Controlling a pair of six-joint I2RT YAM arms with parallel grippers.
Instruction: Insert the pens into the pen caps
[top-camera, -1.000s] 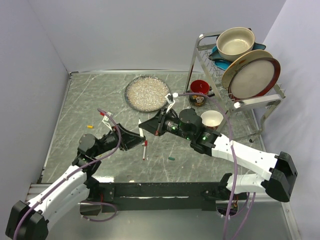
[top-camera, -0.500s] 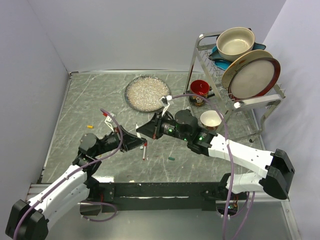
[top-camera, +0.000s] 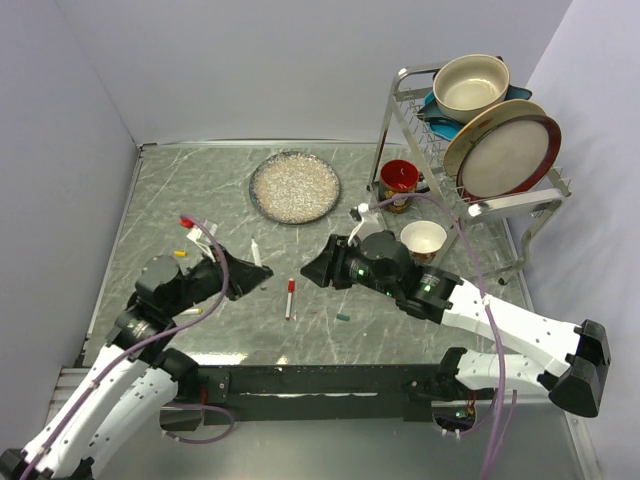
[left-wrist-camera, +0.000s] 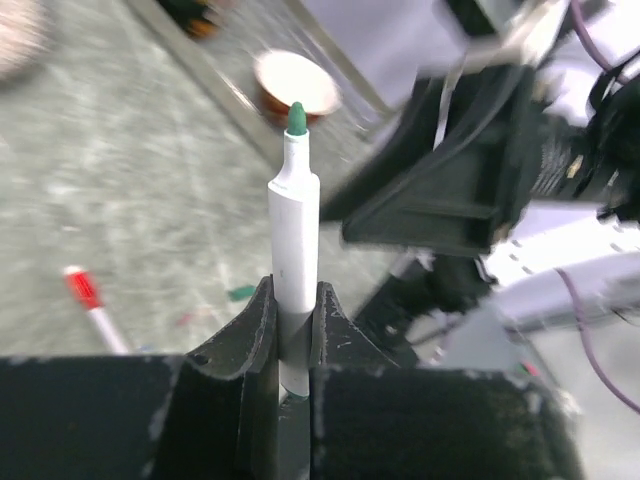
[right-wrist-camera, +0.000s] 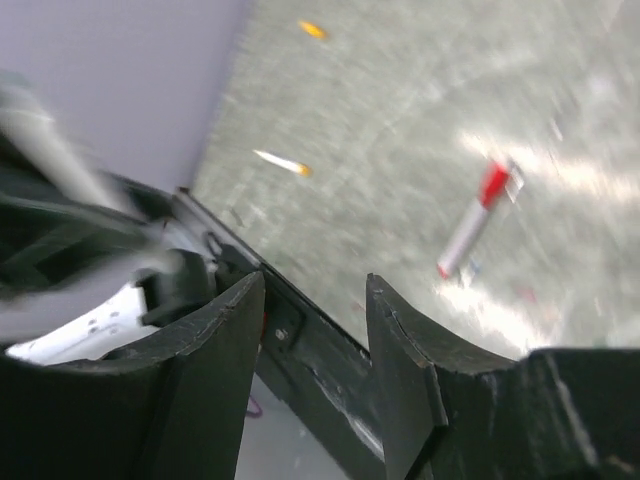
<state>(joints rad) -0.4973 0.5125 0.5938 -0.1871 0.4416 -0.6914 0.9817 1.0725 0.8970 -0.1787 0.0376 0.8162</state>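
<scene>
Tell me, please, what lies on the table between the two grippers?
In the top view, a red-capped pen lies between the left gripper, holding a green-tipped pen, and the open right gripper.

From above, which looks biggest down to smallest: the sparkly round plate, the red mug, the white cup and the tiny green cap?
1. the speckled plate, clearly the largest
2. the red mug and the white cup, which look about alike, so I won't rank them
3. the green cap, by far the smallest

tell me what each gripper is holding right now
Left gripper: shut on the white green-tipped marker pen.
Right gripper: open, holding nothing.
</scene>
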